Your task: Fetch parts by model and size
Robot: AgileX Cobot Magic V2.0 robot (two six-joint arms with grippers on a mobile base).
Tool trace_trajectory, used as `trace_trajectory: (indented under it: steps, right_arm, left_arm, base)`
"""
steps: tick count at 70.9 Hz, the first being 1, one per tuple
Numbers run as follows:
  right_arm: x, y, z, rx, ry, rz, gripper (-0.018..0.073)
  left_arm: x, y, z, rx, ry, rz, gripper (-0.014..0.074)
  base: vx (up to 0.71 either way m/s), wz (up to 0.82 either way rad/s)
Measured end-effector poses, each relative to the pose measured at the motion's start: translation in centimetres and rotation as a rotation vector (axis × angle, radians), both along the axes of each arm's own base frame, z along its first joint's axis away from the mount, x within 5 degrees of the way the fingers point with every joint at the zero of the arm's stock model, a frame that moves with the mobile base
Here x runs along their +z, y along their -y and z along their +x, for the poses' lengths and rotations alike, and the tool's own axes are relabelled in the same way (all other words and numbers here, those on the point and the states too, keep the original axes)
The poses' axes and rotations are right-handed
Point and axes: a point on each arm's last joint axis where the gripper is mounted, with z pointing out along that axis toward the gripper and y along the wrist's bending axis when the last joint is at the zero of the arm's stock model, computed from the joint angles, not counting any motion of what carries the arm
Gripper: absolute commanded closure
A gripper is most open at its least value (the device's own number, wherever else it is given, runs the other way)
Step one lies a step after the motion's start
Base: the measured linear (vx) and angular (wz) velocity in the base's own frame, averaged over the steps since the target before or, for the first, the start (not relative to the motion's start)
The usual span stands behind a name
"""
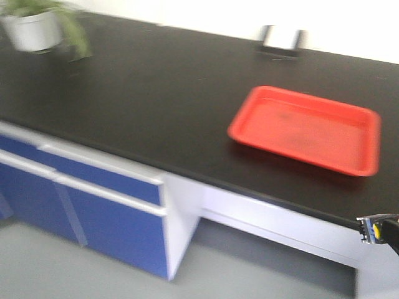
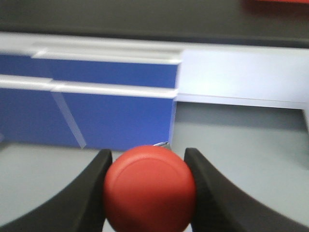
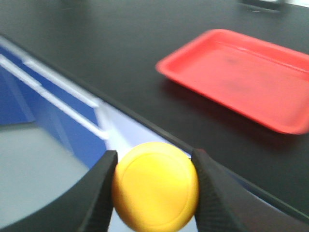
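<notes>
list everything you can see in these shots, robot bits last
countertop: one, black, across the front view
tray: one, red, on the countertop at right, nothing in it
potted plant: one, green leaves in a white pot, far left corner of the countertop
small object: one, dark and pale, back edge of the countertop, too blurred to name
cabinet: one, blue fronts with white trim, under the countertop at left
floor: grey, below the cabinet
red push-button: one, between the left gripper's fingers
yellow push-button: one, between the right gripper's fingers
left gripper: one, black, shut on the red push-button
right gripper: one, black, shut on the yellow push-button
</notes>
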Motion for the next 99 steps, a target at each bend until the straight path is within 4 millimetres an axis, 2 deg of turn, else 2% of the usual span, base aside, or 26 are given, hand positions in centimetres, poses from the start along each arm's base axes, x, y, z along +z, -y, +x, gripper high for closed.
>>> trace_trajectory:
  steps: [42,99]
  right_arm:
    - [0.00,0.00,0.00,0.000,0.000,0.000,0.0568]
    - [0.00,0.00,0.00,0.000,0.000,0.000,0.0568]
  left_arm:
    - [0.00,0.02,-0.01,-0.001,-0.001,-0.003,0.0603]
    - [0.00,0.02,-0.01,-0.001,-0.001,-0.003,0.0603]
  base:
    - [0.19,-0.68]
    - [0.11,0.01]
